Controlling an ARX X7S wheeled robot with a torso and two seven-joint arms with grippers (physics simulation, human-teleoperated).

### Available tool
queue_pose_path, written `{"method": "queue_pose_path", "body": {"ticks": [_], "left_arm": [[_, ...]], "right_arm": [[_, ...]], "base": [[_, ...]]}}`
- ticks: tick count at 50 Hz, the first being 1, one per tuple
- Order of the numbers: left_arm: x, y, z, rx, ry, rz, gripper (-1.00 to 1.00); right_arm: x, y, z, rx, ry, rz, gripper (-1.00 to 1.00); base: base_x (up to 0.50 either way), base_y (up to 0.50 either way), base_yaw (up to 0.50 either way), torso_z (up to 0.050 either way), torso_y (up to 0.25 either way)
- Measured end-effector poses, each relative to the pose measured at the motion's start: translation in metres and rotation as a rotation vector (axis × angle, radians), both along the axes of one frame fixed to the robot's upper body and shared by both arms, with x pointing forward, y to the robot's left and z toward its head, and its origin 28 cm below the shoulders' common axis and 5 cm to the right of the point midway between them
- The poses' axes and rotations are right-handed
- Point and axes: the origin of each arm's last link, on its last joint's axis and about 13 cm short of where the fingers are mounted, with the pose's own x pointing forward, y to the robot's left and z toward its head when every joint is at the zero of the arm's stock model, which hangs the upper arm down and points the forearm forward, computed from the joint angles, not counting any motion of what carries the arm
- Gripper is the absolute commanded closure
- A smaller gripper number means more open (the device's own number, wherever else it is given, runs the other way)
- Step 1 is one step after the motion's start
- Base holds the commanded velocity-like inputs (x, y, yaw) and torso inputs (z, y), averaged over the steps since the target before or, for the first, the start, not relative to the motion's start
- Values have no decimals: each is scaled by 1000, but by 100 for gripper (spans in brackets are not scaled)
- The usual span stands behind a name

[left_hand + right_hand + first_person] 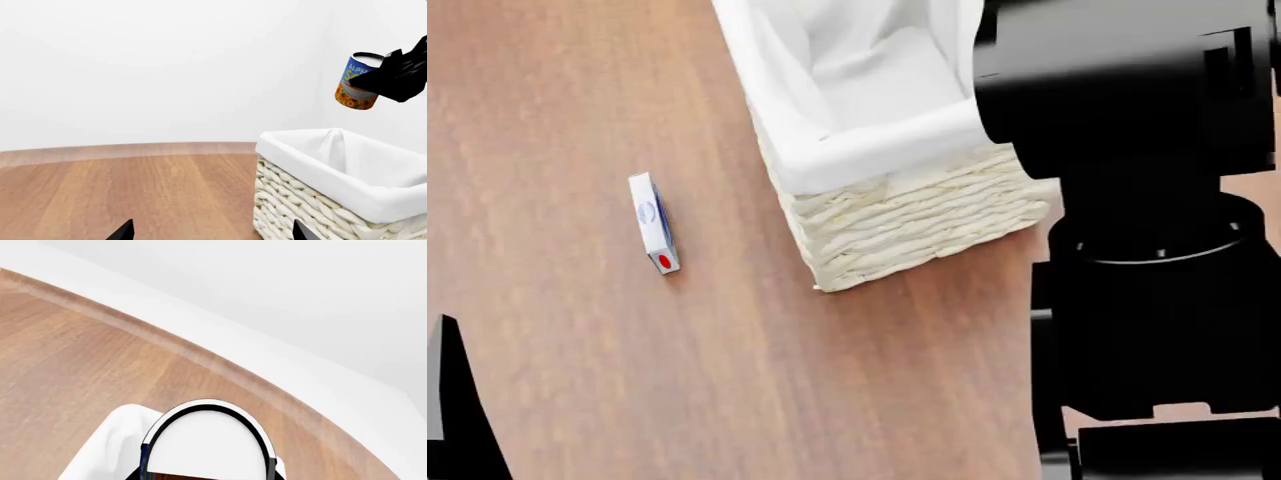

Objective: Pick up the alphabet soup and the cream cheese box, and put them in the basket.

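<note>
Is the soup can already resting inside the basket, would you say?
No, the right gripper holds the soup can in the air above the basket.

Warm brown wood-grain floor (627, 380), planks running lengthwise, evenly lit with no hard shadows. Bounded at 12 o'clock in the left wrist view by a paler, curved edge strip (133, 150). Beyond that, a plain white wall (167, 65), bare and featureless, bright and diffuse throughout.
</note>
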Motion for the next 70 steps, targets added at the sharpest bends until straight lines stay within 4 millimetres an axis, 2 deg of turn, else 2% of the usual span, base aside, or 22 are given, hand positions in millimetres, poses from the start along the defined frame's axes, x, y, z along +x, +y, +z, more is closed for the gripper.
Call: {"method": "queue_pose_path", "body": {"ticks": [37,70], "left_arm": [[2,3,-2,-4,8,19,-100],[0,6,-3,-11,9,27,-100]], "right_arm": [[16,4,-42,-104,128,39,100],[19,4,-54,-129,151,34,100]], "base": [[0,0,0,0,1],[0,0,0,0,1]]}}
